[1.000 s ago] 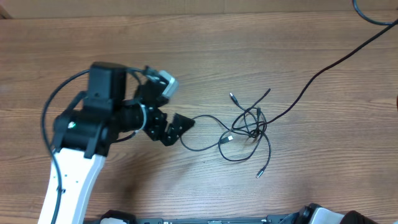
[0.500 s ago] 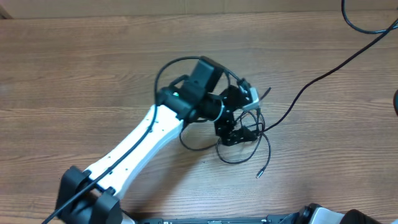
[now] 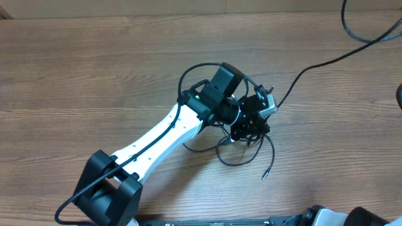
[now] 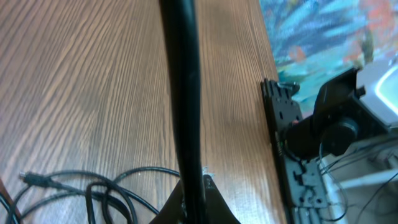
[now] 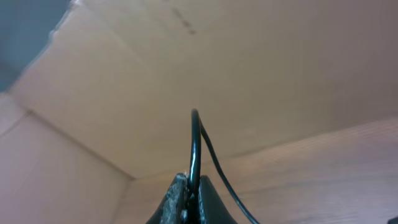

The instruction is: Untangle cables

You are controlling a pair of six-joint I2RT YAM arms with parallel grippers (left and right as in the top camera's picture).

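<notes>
Left gripper [image 3: 254, 126] clenched on the knotted cables [image 4: 183, 93], right of table [image 3: 94, 75] centre (one trails toward 2 o'clock). Right gripper [image 5: 191, 188] pinches one of them too.

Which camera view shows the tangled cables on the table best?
The overhead view: the cables show their loops and a free plug, though the left gripper covers the knot. The left wrist view shows only a few strands; the right wrist view shows one strand between closed fingers.

The left arm [image 3: 164, 133] is made of a white link between black joints and a boxy black wrist [image 3: 221, 88]. A black wire [image 3: 187, 72] is looped over it; a grey camera [image 3: 269, 107] is mounted beside. The left gripper [image 4: 194, 185] and right gripper [image 5: 189, 182] are black.
</notes>
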